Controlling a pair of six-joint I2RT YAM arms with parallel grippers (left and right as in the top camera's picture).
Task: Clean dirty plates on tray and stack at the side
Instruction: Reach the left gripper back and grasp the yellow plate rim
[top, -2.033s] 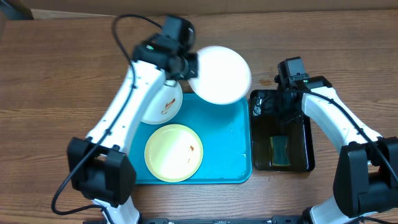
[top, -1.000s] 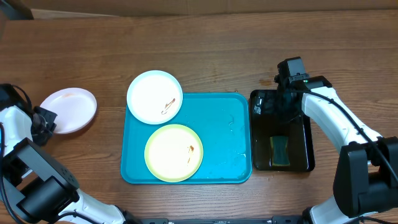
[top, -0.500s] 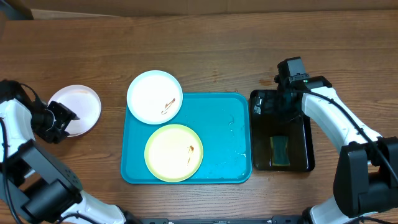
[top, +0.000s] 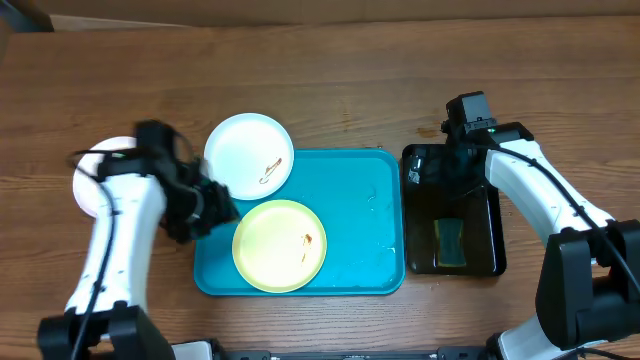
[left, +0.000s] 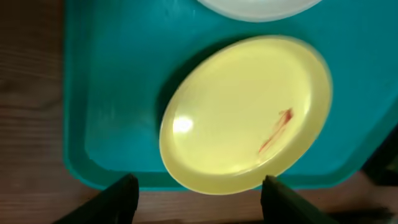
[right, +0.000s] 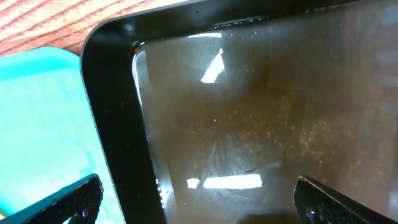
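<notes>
A pale yellow plate (top: 279, 245) with a small brown smear lies on the turquoise tray (top: 360, 215). A white plate (top: 249, 155), also smeared, rests over the tray's far left corner. Another white plate (top: 86, 190) sits on the table at the far left, partly hidden by my left arm. My left gripper (top: 222, 208) hovers open at the tray's left edge. In the left wrist view the left gripper (left: 199, 202) is empty, with the yellow plate (left: 242, 115) just ahead of its fingers. My right gripper (right: 199, 199) hangs open and empty over the black tray (right: 118, 124).
The black tray (top: 452, 215) stands right of the turquoise tray, holds murky water and a green-yellow sponge (top: 450, 243) at its near end. Bare wooden table surrounds both trays. My right arm (top: 530, 190) reaches in from the right edge.
My left gripper has opened, left the white plate at the far left, and swung right to the tray's left edge beside the yellow plate. The right arm has not moved.
</notes>
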